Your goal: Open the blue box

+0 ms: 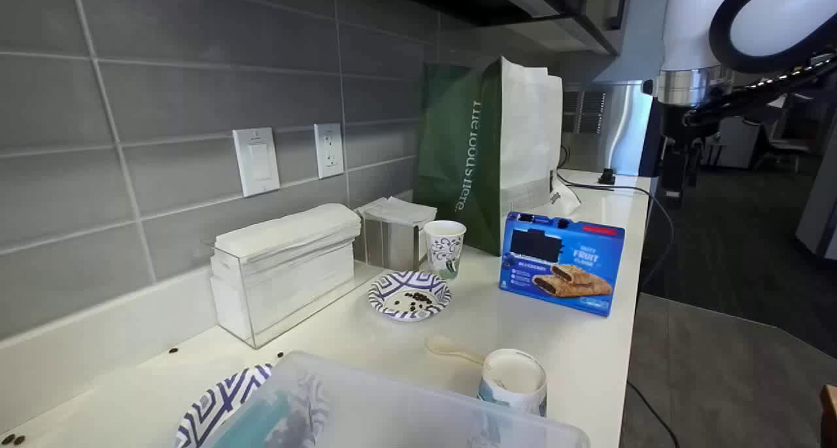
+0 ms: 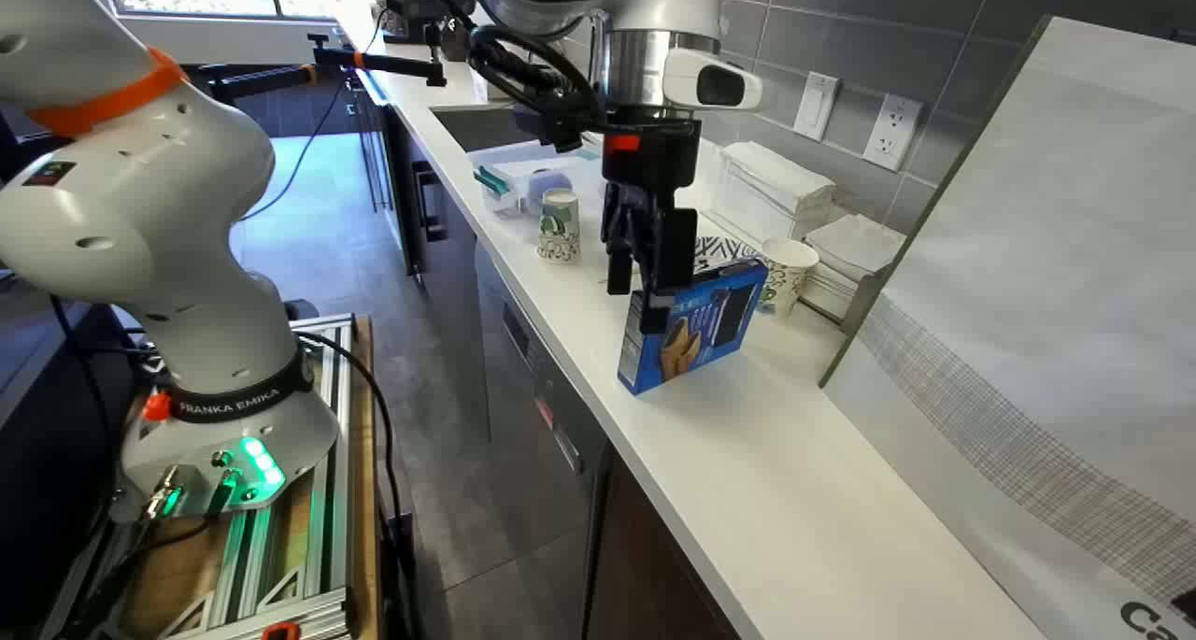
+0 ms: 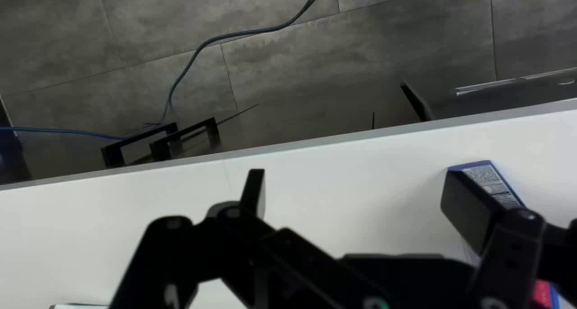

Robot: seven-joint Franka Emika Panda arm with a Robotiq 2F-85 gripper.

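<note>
The blue box [image 1: 561,263] stands upright on the white counter, its printed face showing a pastry picture. It also shows in an exterior view [image 2: 715,318], partly hidden by a gripper finger. My gripper [image 2: 639,302] is open and empty, in front of the box in that view. In an exterior view the gripper [image 1: 677,180] hangs higher than the box, to its right. In the wrist view the fingers [image 3: 358,200] are wide apart with bare counter between them. The right finger covers part of the box's narrow side [image 3: 489,178]; I cannot tell whether they touch.
A tall green paper bag [image 1: 458,160] stands behind the box. A paper cup [image 1: 446,248], a patterned bowl [image 1: 409,295] with dark beans, a spoon [image 1: 454,350], another cup [image 1: 513,379], napkin holders [image 1: 288,278] and a translucent bin [image 1: 405,402] share the counter. The counter's edge [image 3: 288,147] runs close by.
</note>
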